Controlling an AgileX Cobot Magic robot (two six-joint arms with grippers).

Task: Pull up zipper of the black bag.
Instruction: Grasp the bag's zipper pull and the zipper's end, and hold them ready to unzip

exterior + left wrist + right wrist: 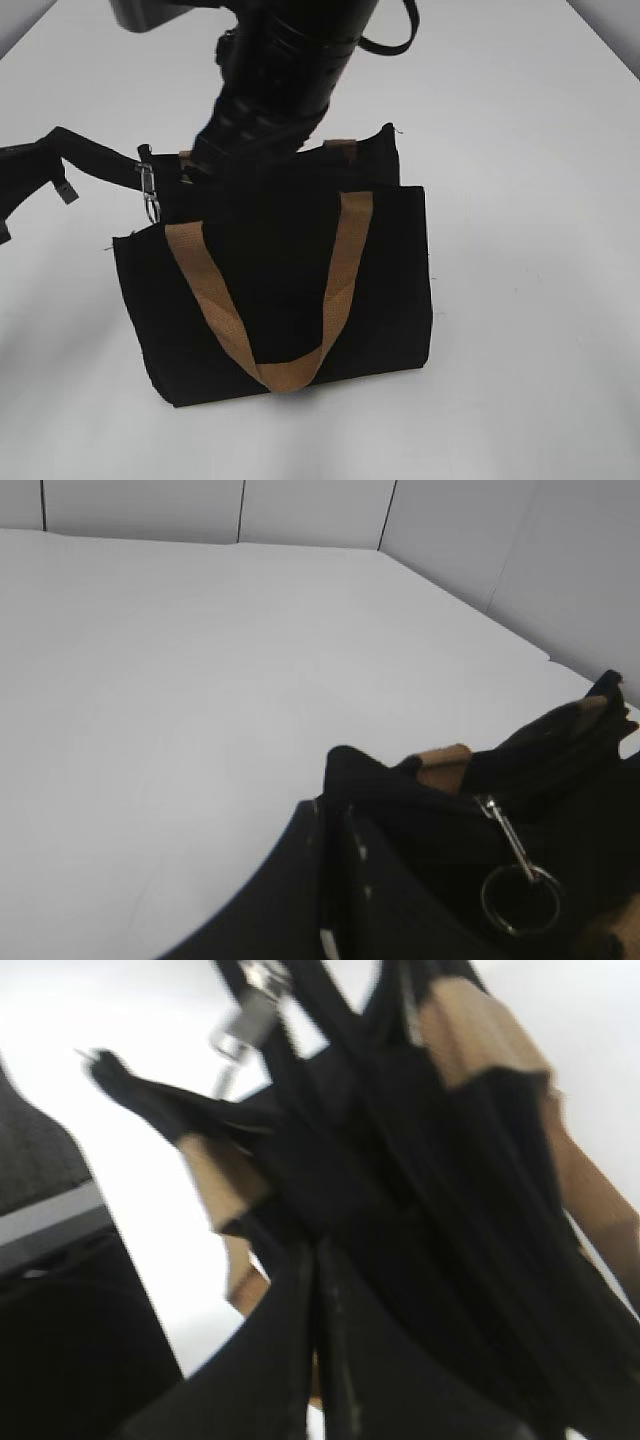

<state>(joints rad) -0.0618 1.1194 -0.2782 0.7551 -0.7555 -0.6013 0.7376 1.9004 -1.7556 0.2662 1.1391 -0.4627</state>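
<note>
The black bag stands upright on the white table, with a tan handle hanging down its front. My left gripper is shut on the bag's black shoulder strap; the left wrist view shows its jaws pinching black fabric. My right arm reaches down from the top. Its gripper is shut at the zip track on the bag's top, near the left end. The silvery zipper pull is hidden at the jaws. The right wrist view is blurred.
A metal swivel clasp with a ring hangs at the bag's left end, close to both grippers. It also shows in the right wrist view. A black shoulder strap runs off to the left of the bag. White walls stand beyond the table.
</note>
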